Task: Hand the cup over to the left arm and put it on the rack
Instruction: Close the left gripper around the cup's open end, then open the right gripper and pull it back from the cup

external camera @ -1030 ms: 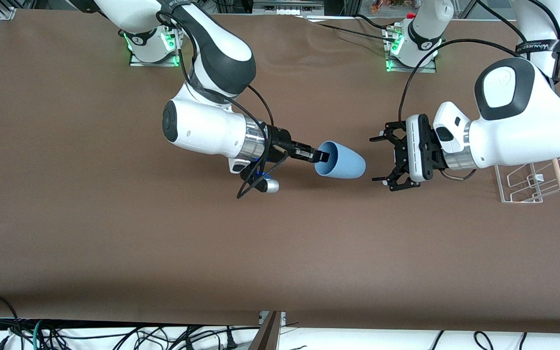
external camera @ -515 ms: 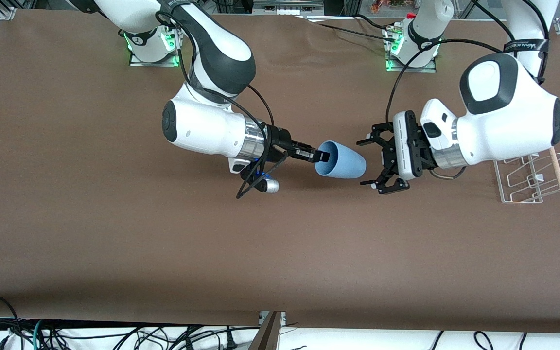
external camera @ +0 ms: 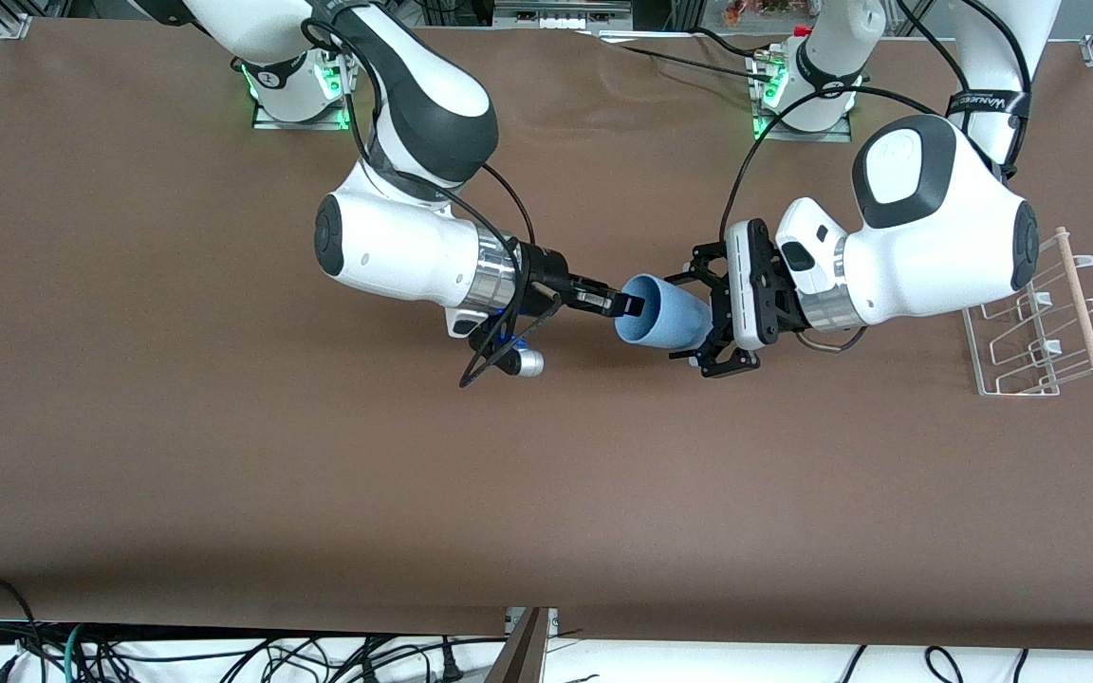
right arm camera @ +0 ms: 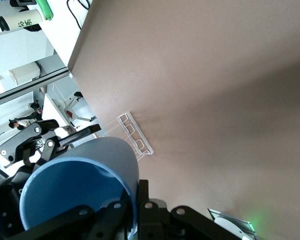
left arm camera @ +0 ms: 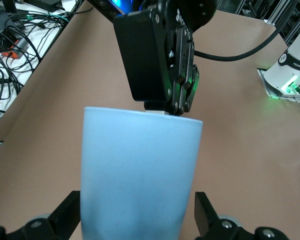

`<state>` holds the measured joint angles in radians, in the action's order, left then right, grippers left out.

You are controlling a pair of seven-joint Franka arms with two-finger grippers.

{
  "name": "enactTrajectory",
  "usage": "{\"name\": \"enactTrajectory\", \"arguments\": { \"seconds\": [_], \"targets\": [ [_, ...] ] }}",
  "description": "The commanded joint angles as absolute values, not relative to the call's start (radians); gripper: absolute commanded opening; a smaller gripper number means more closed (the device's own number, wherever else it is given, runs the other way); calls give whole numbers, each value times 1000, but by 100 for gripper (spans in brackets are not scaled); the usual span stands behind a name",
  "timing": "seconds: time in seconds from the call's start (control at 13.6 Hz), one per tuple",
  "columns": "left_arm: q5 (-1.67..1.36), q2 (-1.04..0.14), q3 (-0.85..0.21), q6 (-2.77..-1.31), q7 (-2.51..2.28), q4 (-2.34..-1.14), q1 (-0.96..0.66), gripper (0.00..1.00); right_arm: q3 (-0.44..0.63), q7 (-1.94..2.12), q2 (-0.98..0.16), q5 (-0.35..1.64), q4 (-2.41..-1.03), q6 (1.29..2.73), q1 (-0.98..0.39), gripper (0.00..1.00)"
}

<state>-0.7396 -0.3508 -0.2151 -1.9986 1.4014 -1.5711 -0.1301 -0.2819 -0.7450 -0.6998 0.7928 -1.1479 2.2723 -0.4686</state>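
Blue cup (external camera: 665, 316) pinched by right end effector (external camera: 624, 305), left end effector (external camera: 698, 318) straddling base

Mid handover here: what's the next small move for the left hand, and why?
Probably close the left hand on the cup. Its fingers already stand on either side of the cup's closed end, apparently not yet pressing, while the right hand is shut on the rim, holding the cup above the table. The right should release only afterwards.

robotics lab, two white arms bolted on green-lit bases (external camera: 298, 90) along the desk (external camera: 224, 455) edge, brown cover over the desk, aluminium frame rails (external camera: 6, 14) just beside it, loose cables (external camera: 176, 655) tangled below its front edge
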Motion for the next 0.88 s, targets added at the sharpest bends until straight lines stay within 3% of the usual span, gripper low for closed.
{"name": "enactTrajectory", "arguments": {
  "seconds": [0.0,0.07,0.29,0.37,0.81],
  "targets": [
    [-776,-345,-216,-2025,1424,-1583,-147,17,-293,-753,-723,811,-1106,2269,-466,0],
    [-776,-344,-216,-2022,1425,-1583,-143,6,-293,-753,-723,811,-1106,2267,-466,0],
    [-770,-342,-216,-2010,1425,-1578,-130,3,-293,-753,-723,811,-1106,2266,-463,2],
    [-770,-341,-216,-2010,1424,-1578,-130,3,-291,-744,-719,808,-1106,2266,-463,99],
    [-764,-312,-207,-1927,1410,-1572,-100,3,-293,-746,-715,810,-1086,2195,-402,100]
  ]
}}
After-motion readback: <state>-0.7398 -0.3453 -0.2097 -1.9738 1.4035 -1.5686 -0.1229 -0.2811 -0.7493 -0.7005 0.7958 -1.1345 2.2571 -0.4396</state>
